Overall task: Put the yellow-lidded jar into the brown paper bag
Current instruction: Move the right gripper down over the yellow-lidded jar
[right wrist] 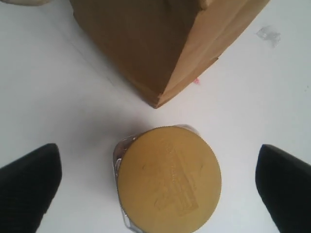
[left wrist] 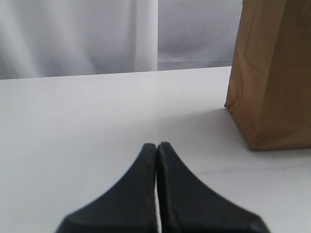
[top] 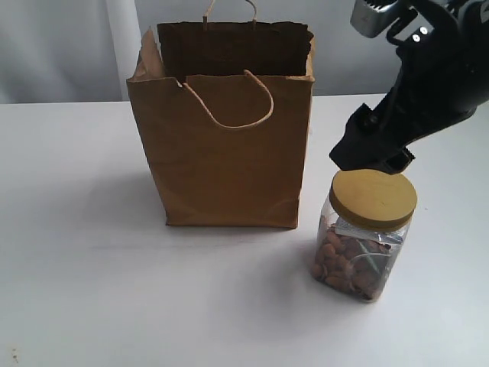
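Observation:
The yellow-lidded jar [top: 362, 235] stands upright on the white table, just right of the brown paper bag [top: 223, 126], which stands upright with its top open. My right gripper [top: 374, 157] hovers directly above the jar's lid. In the right wrist view the lid [right wrist: 168, 178] lies between the widely spread black fingers [right wrist: 29, 183], with nothing touching it; the right gripper [right wrist: 160, 187] is open. The bag's lower corner [right wrist: 160, 58] shows beyond the jar. My left gripper [left wrist: 157, 145] is shut and empty, low over the table, with the bag's side [left wrist: 272, 73] off to one side.
The white table [top: 84, 267] stretches round the bag and jar. A pale curtain and wall [top: 61, 46] stand behind the table's far edge. A small grey smudge [right wrist: 268, 35] marks the tabletop near the bag.

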Motion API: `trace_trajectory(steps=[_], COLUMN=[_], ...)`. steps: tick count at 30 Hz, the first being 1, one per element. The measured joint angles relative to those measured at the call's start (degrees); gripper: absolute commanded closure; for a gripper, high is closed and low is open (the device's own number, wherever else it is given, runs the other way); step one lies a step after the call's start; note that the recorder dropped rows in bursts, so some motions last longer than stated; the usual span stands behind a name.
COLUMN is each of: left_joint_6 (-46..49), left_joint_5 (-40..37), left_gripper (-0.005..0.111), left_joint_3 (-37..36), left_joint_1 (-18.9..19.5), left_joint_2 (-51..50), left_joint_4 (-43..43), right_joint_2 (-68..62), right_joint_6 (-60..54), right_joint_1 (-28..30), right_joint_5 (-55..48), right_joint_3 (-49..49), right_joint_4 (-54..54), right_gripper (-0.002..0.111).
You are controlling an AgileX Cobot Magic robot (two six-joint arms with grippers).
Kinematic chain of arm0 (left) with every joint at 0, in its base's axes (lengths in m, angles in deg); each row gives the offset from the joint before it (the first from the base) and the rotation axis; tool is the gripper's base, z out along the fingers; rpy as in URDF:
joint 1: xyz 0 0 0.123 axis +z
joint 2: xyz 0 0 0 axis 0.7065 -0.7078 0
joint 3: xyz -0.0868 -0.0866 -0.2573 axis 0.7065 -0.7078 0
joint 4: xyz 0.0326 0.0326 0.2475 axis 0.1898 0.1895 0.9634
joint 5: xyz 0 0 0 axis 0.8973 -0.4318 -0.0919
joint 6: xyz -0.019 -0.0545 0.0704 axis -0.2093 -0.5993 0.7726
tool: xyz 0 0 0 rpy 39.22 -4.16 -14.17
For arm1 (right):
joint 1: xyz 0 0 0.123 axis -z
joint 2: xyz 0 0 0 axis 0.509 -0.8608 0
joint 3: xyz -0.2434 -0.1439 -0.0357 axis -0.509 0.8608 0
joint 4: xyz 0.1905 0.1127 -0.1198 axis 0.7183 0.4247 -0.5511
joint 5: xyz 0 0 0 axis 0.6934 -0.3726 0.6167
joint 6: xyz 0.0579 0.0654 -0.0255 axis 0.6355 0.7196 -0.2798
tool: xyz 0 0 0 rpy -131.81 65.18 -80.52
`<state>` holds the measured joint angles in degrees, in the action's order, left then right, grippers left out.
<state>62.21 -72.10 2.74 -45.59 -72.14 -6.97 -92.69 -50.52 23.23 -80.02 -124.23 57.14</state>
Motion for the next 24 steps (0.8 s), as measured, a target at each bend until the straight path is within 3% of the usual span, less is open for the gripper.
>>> trace_trajectory(steps=[24], left_joint_6=[0.0], left_joint_5=[0.0], left_gripper=[0.106], left_joint_3=[0.0], left_joint_1=[0.0], left_joint_2=[0.0], left_joint_4=[0.0], right_joint_2=[-10.1], right_joint_6=[-1.7], right_joint_1=[0.0], right_joint_5=[2.8], right_joint_3=[0.0], right_joint_4=[-1.5], right_gripper=[0.003])
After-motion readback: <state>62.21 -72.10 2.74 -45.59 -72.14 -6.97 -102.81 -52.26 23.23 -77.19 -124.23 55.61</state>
